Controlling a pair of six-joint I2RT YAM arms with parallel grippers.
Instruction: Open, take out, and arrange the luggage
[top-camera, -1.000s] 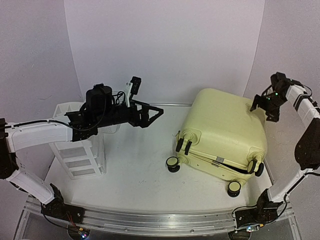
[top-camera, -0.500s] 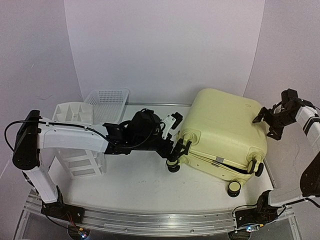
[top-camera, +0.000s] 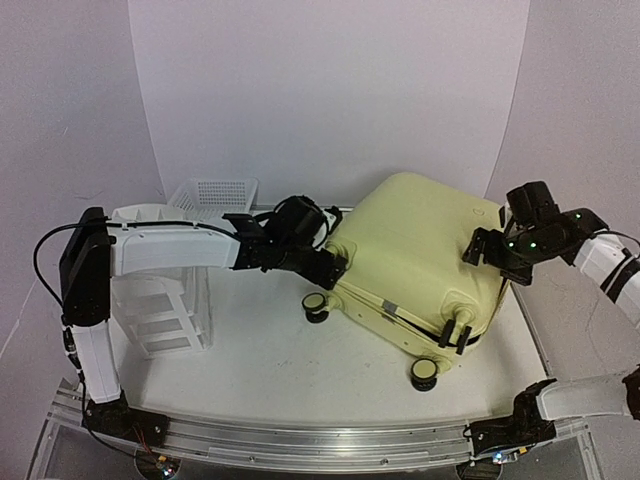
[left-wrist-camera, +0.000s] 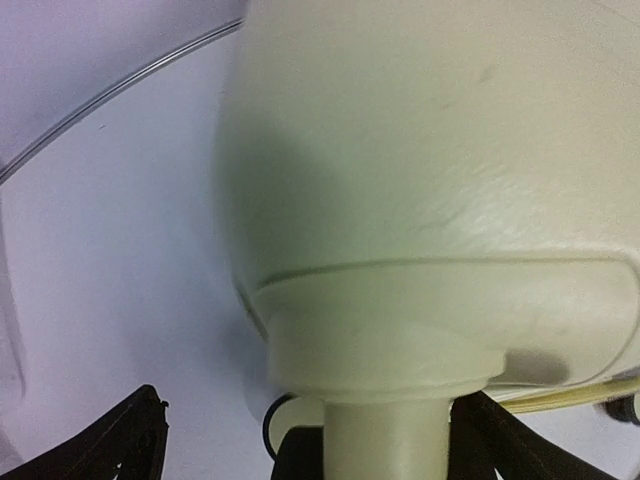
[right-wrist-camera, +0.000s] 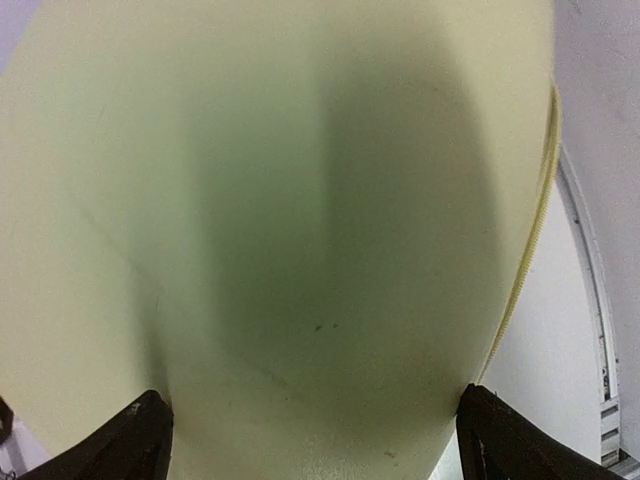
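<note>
basket (top-camera: 215, 192): sitting at far left, just behind the drawers | drawers (top-camera: 160, 320): standing upright on the white table (top-camera: 270, 365) | metal rail (top-camera: 300, 442): running along the near edge

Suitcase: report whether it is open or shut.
Slightly open. The suitcase has its two shells gaping apart along part of the seam, and no lining shows.

Your left end effector (top-camera: 333, 268): fingertips lost behind luggage (top-camera: 420, 250) corner in top view. Both wrist views: luggage fills most of frame, blurred, cut by several edges; fingers (left-wrist-camera: 125, 445) cropped at bottom. Basket (top-camera: 215, 192) partly hidden behind left arm (top-camera: 170, 248).
</note>
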